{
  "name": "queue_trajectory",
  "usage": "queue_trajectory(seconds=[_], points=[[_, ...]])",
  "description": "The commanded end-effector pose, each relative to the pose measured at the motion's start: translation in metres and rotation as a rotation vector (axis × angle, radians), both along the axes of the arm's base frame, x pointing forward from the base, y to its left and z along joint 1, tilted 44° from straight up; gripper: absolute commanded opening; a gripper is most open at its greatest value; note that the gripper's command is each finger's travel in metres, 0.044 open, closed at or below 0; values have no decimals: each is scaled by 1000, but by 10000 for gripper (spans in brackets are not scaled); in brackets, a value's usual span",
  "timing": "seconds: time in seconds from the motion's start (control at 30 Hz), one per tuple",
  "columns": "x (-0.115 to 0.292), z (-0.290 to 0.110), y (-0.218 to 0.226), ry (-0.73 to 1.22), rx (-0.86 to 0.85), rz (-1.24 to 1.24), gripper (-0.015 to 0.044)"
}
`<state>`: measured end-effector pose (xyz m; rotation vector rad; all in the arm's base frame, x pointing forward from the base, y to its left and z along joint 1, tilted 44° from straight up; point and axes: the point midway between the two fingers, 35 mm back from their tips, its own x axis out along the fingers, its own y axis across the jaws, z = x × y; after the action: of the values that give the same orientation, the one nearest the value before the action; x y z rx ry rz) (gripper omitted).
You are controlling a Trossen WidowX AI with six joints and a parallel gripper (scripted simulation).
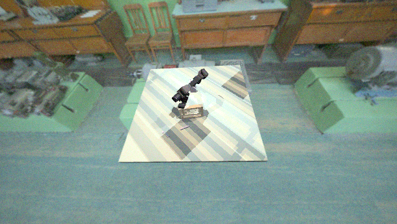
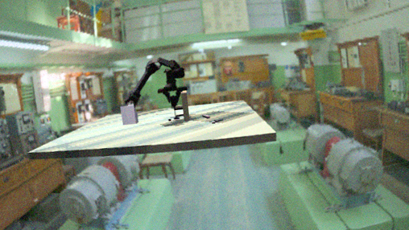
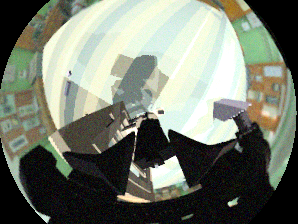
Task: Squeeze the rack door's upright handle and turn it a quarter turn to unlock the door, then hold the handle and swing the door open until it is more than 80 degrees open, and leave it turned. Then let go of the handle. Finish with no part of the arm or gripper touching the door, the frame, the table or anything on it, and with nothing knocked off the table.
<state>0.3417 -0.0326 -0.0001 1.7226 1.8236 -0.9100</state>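
The brown rack [image 1: 192,112] [image 2: 186,106] [image 3: 92,131] stands upright on the pale striped table [image 1: 234,143] [image 2: 82,141]. Its slatted side shows in the top view. My gripper [image 1: 181,105] [image 2: 175,103] [image 3: 152,132] points down beside the rack, with its fingers apart and nothing seen held between them. A thin dark outline [image 2: 178,107] stands out from the rack's left side, low under the fingers in the exterior view; I cannot tell for certain that it is the door. The handle, its turn and the door's angle are too small or hidden to tell.
Thin loose pieces lie on the table near the rack, one [image 1: 185,127] [image 3: 67,87] close by and another [image 2: 216,121] farther out. A lilac block [image 2: 129,115] [image 3: 230,110] stands at the arm's base. The rack is close beside the gripper.
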Motion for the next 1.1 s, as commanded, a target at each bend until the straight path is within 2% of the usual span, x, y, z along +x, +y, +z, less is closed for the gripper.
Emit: queue_trajectory(seconds=[0.0, 1.07], points=[[2, 0, 1, -29, 5, 19, 292], [4, -1, 1, -1077, 146, 1147, 292]])
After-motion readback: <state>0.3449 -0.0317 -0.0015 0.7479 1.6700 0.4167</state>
